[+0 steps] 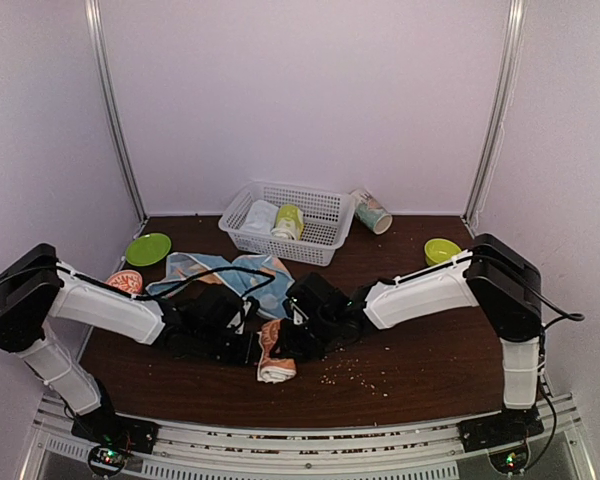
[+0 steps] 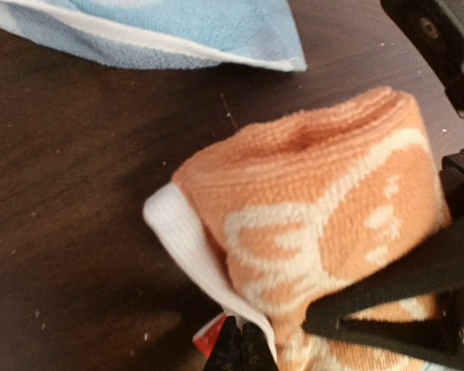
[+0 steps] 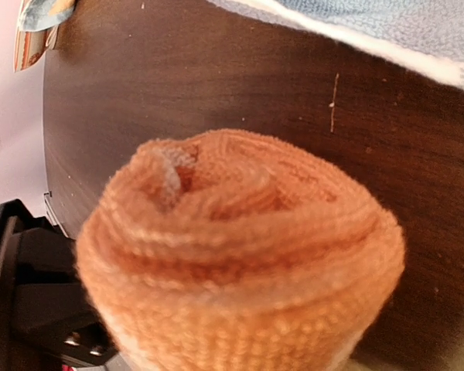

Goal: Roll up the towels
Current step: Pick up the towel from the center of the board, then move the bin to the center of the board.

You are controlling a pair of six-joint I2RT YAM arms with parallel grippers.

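Note:
The peach-orange towel (image 1: 276, 356) is rolled into a tight bundle at the front middle of the table, held between my two grippers. In the left wrist view the roll (image 2: 317, 201) shows its white hem, and my left gripper (image 2: 243, 344) is shut on that hem beside a red tag. My right gripper (image 1: 300, 338) grips the roll from the right; one of its black fingers (image 2: 394, 297) lies across the cloth. In the right wrist view the spiral end of the roll (image 3: 240, 255) hides that gripper's fingers. The light blue towel (image 1: 225, 272) lies unrolled just behind.
A white basket (image 1: 292, 248) at the back holds a pale rolled towel (image 1: 260, 217) and a yellow-green rolled towel (image 1: 288, 221). A cup (image 1: 371, 211) lies beside it. A green plate (image 1: 148, 248), a green bowl (image 1: 441, 250) and crumbs (image 1: 350, 372) are on the table.

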